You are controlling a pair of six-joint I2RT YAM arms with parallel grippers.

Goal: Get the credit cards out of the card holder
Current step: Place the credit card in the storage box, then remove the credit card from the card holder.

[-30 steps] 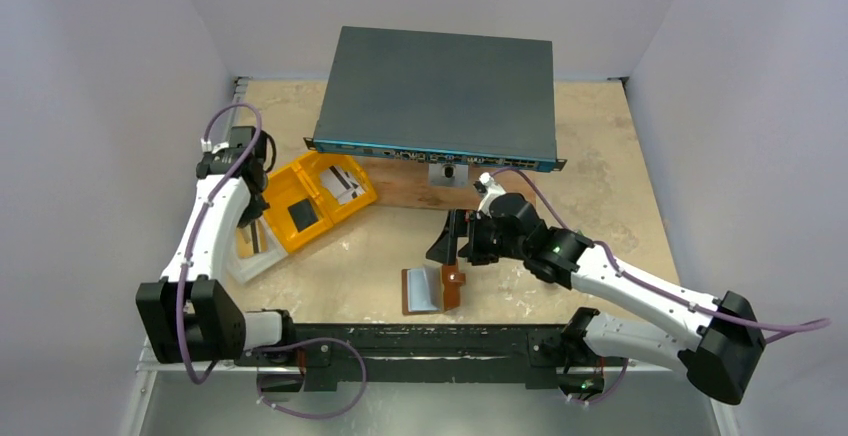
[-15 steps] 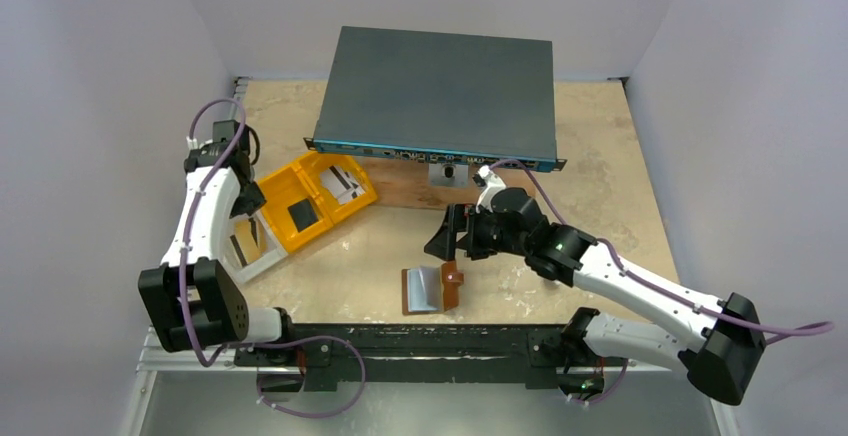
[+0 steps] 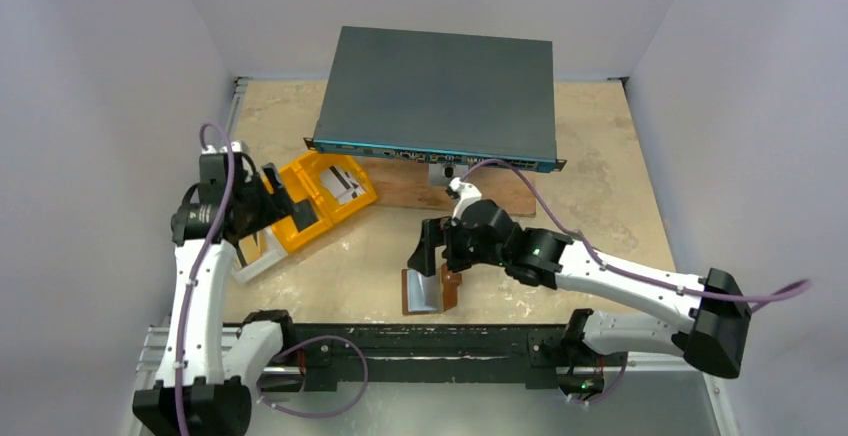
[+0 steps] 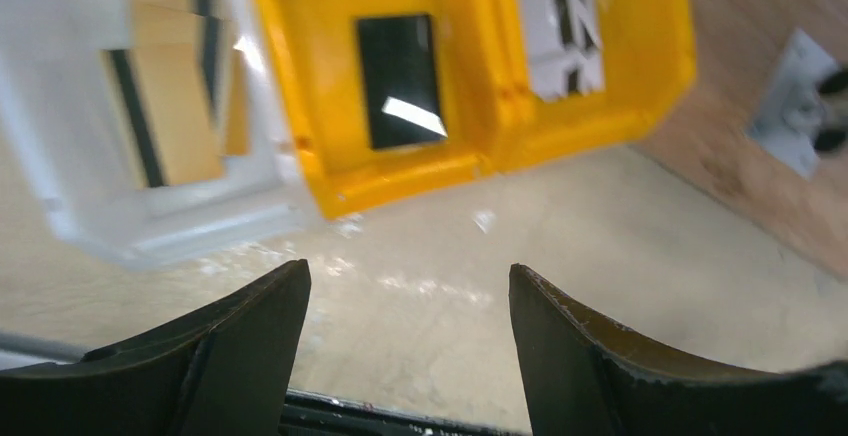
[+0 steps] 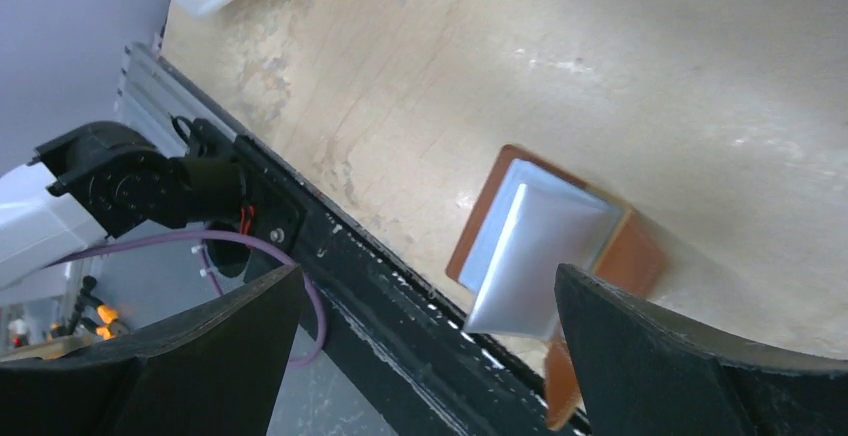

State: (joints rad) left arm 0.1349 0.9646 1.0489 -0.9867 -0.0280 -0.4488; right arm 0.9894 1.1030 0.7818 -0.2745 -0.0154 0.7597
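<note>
Beige tabletop, grey walls: my right gripper (image 5: 425, 281) hung wide apart and empty over the card holder (image 3: 425, 291), which lay spread at lower centre of the overhead view, seemingly lined up to reach its pale pockets. My left gripper (image 4: 405, 276), parted and empty, hovered near the yellow tray (image 4: 310, 86) at left, where credit cards (image 4: 400, 81) lay sorted. No lettering was legible.

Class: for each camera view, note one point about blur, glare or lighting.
Left wrist: blurred, clear box smeared, a glare patch on the black card. Right wrist: card holder sharp, its own fingers dark silhouettes. Top external: even light, sharp, faint shadows.
</note>
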